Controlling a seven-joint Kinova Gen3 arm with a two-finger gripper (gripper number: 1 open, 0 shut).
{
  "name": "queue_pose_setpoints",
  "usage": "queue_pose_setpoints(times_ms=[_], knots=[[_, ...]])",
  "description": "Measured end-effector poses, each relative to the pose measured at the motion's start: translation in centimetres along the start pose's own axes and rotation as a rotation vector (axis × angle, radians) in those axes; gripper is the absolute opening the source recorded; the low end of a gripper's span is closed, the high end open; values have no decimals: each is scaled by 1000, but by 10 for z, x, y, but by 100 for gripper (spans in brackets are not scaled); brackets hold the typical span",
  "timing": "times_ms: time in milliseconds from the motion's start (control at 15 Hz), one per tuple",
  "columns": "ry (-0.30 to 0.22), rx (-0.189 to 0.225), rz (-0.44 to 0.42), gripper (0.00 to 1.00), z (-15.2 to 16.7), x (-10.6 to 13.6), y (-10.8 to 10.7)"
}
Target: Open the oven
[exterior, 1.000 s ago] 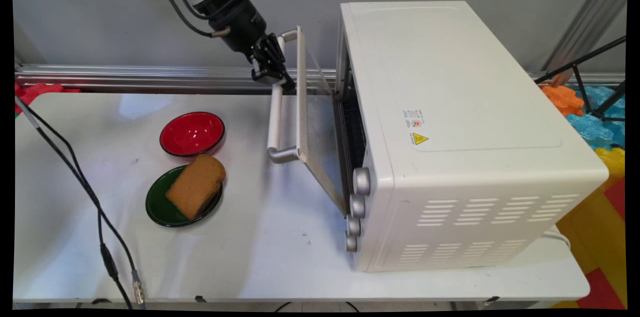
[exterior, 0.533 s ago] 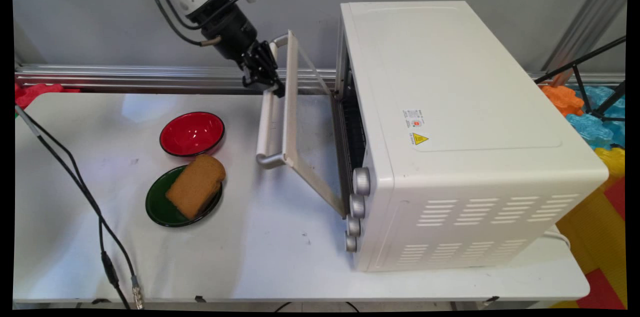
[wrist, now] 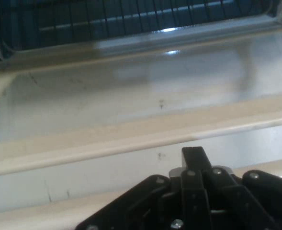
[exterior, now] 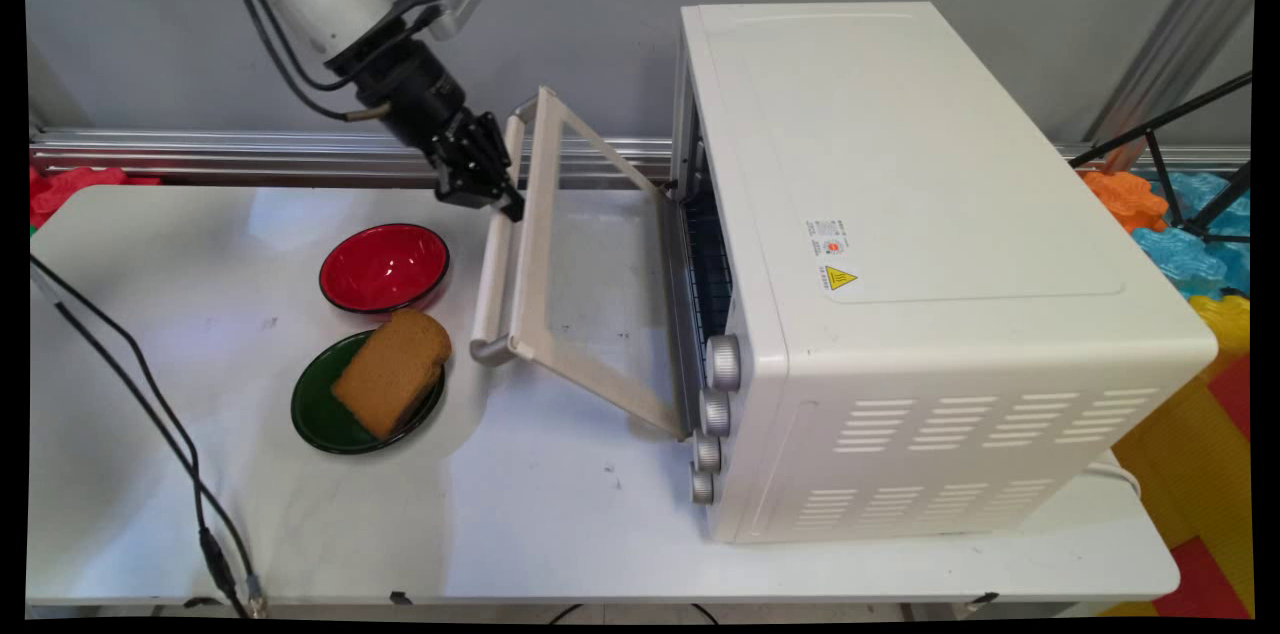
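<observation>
A white toaster oven (exterior: 900,214) stands on the right of the table, its glass door (exterior: 590,284) hinged at the bottom and tilted about halfway down toward the left. My gripper (exterior: 498,199) is at the far end of the door handle (exterior: 490,284). In the hand view my gripper (wrist: 194,155) is shut, its tips reaching over the cream handle bar (wrist: 59,211) into the gap before the door's top frame (wrist: 131,139). Beyond the glass lies the oven's wire rack (wrist: 107,19).
A slice of brown bread (exterior: 392,369) rests on a green plate (exterior: 315,414) just left of the door's handle. A red bowl (exterior: 384,266) sits behind it. Black cables (exterior: 150,384) hang over the table's left side. Four knobs (exterior: 722,362) line the oven's front.
The gripper has moved left and down along with the handle, and the oven door has swung further open, from nearly upright to about halfway down.
</observation>
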Motion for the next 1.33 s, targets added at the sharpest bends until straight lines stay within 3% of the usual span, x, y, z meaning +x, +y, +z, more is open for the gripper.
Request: queue_pose_setpoints(times_ms=[600,1333], knots=[[18,-54,-2,0,7,-62,-7],[36,-88,-6,0,27,-99,-2]])
